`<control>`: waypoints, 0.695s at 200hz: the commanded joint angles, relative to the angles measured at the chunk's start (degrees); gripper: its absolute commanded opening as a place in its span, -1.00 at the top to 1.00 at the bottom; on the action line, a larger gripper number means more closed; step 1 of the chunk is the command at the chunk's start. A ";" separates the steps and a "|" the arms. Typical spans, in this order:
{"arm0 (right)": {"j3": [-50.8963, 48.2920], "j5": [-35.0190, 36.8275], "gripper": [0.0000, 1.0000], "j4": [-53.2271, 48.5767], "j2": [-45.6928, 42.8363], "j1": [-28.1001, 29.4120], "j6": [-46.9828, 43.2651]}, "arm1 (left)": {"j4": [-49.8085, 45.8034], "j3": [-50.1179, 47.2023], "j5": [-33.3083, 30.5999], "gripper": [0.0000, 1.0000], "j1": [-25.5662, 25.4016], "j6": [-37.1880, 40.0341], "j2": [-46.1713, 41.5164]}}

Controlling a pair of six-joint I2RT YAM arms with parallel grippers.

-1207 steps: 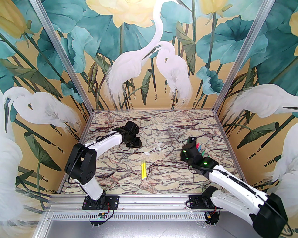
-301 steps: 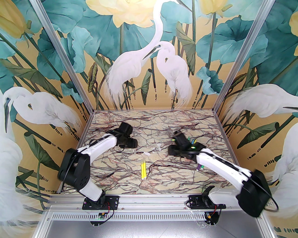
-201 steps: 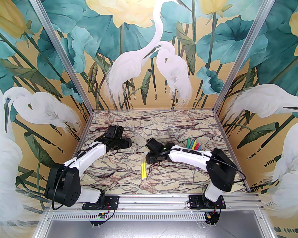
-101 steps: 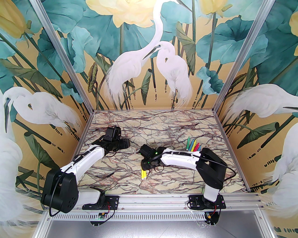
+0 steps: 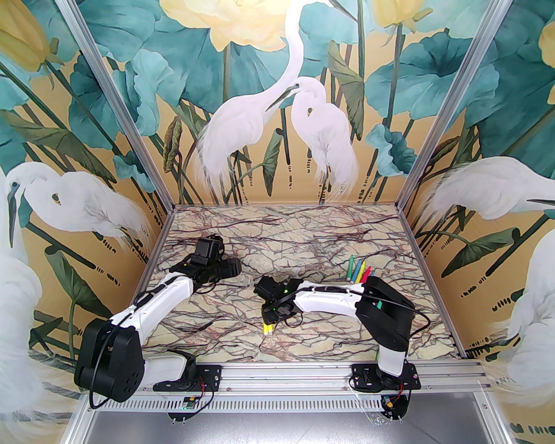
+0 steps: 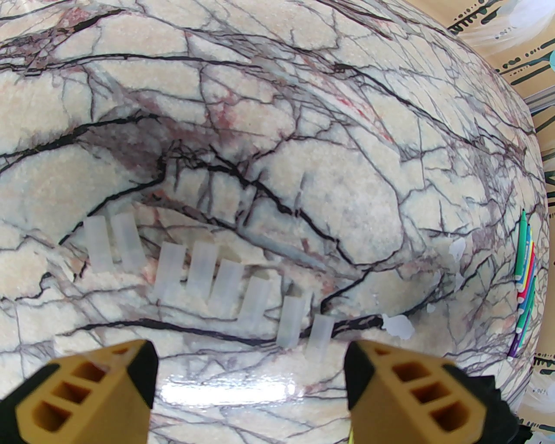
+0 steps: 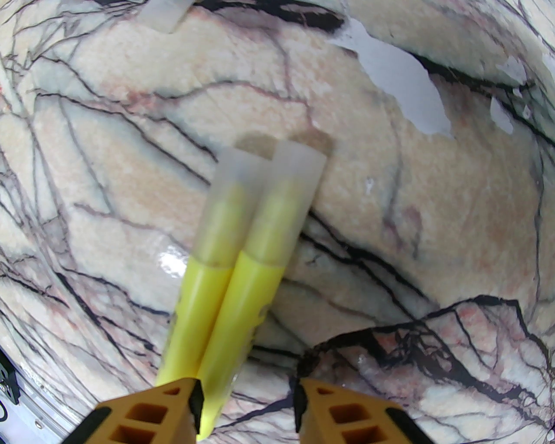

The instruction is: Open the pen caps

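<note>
Two yellow pens [image 7: 225,303] lie side by side on the marble table, each with a pale see-through cap [image 7: 286,195] on its far end. My right gripper [image 7: 247,403] is open low over their rear part, and the right-hand pen runs into the gap beside the left finger. From above, the right gripper [image 5: 271,314] covers most of both pens, leaving their near ends [image 5: 268,329] showing. My left gripper [image 6: 247,377] is open and empty just short of a row of several loose pen caps [image 6: 204,269]. It sits at the table's left [image 5: 234,269].
A bunch of several coloured pens [image 5: 359,271] lies at the right back of the table, also at the edge of the left wrist view [image 6: 524,277]. White scuffed patches [image 7: 390,73] mark the marble. One loose cap [image 7: 167,13] lies beyond the yellow pens.
The right arm has swung left from the coloured pens to the middle and dropped over the two yellow pens. The left arm has drawn back a little to the left.
</note>
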 commanded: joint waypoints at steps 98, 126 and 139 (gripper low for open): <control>2.77 5.40 0.29 -4.70 3.95 0.41 3.80 | 2.12 -0.37 -0.25 -0.53 0.55 -0.13 -0.12; 3.93 8.75 0.33 -7.99 4.88 0.41 4.33 | 2.14 -0.37 0.02 -0.54 0.48 -0.23 -0.05; 5.37 10.60 0.36 -10.66 6.29 0.39 4.42 | 2.19 -0.57 0.03 -0.58 0.48 -0.25 -0.34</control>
